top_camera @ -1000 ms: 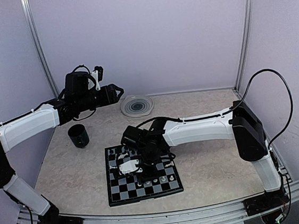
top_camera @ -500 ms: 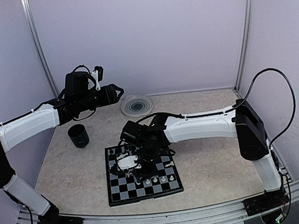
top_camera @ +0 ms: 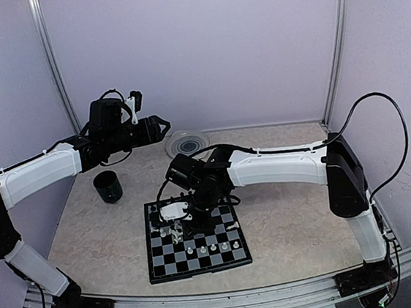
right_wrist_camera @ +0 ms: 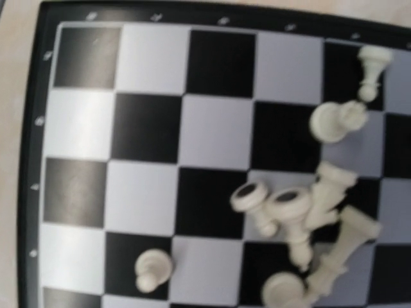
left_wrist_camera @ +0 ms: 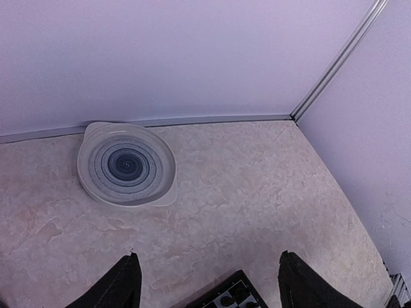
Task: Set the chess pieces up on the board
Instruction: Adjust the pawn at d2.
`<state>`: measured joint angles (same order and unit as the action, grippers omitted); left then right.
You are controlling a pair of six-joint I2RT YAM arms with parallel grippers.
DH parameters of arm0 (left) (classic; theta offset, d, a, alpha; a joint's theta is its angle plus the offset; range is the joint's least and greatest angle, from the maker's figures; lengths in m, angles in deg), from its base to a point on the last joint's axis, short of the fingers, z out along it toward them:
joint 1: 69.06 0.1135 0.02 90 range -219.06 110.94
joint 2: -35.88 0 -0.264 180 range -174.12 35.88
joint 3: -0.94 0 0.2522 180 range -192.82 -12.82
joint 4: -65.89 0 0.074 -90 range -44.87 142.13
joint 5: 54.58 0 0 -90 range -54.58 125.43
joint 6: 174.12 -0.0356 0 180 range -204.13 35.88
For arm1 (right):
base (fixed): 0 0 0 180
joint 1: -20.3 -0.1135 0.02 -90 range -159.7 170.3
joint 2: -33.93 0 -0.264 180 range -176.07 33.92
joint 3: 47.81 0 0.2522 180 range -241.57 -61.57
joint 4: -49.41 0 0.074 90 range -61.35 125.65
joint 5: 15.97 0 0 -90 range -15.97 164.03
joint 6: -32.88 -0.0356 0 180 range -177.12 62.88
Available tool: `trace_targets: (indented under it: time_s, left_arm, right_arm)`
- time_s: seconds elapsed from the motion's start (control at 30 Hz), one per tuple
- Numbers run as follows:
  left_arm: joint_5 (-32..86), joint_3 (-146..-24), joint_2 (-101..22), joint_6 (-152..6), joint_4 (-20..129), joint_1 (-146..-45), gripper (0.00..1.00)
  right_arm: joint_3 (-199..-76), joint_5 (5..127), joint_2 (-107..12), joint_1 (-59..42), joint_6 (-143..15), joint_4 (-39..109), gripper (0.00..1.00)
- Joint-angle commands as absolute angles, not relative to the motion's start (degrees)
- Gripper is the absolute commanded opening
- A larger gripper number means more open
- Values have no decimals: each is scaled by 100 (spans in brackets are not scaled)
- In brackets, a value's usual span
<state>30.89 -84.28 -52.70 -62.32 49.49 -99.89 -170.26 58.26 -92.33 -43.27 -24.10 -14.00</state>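
Chess pieces (right_wrist_camera: 302,218) of the white set lie in a loose heap on the board (right_wrist_camera: 148,128), several tipped over and touching one another across neighbouring squares. In the right wrist view, one more white piece (right_wrist_camera: 153,269) stands apart from the heap toward the lower left. Two others (right_wrist_camera: 337,120) sit close together toward the upper right. In the top view, a row of white pieces (top_camera: 213,249) stands along the near edge of the board (top_camera: 166,265), and the heap lies farther in, toward the left side.

The board rests on the table (top_camera: 293,218), slightly rotated, near the middle of the work area.

The right gripper (top_camera: 177,219) hangs directly over the heap, pointing down at the board. Its fingers do not show in the wrist view, and the top view is too coarse to show how the jaws stand, so whether it holds a piece cannot be told.

The left gripper (top_camera: 160,127) is raised well clear of the board, over the far left part of the table. Its fingers (left_wrist_camera: 125,282) stand wide apart with nothing between them.

A round ridged plate (left_wrist_camera: 126,165) lies against the back wall. A black cup (top_camera: 108,186) stands upright to the left of the board.
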Motion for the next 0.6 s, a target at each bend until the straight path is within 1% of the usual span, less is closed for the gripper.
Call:
trace_targets:
  time_s: [0.0, 0.1, 0.2, 0.57]
  left_arm:
    - [3008, -8612, -5306, -6222, 4899, -9965, 73]
    - [3009, -8614, -5298, -6224, 4896, -9965, 73]
    - [2997, -8621, -5294, -6224, 4893, -9965, 73]
    - [2991, -8630, -5304, -6224, 4883, -9965, 73]
  right_arm:
    - [-17293, 5927, -9529, -4314, -2427, -1436, 9]
    - [-17357, 5902, -9633, -4316, -2396, -1452, 4]
    - [-17374, 5841, -9704, -4320, -2370, -1485, 2]
    - [-17302, 5658, -9801, -4383, -2349, -1573, 3]
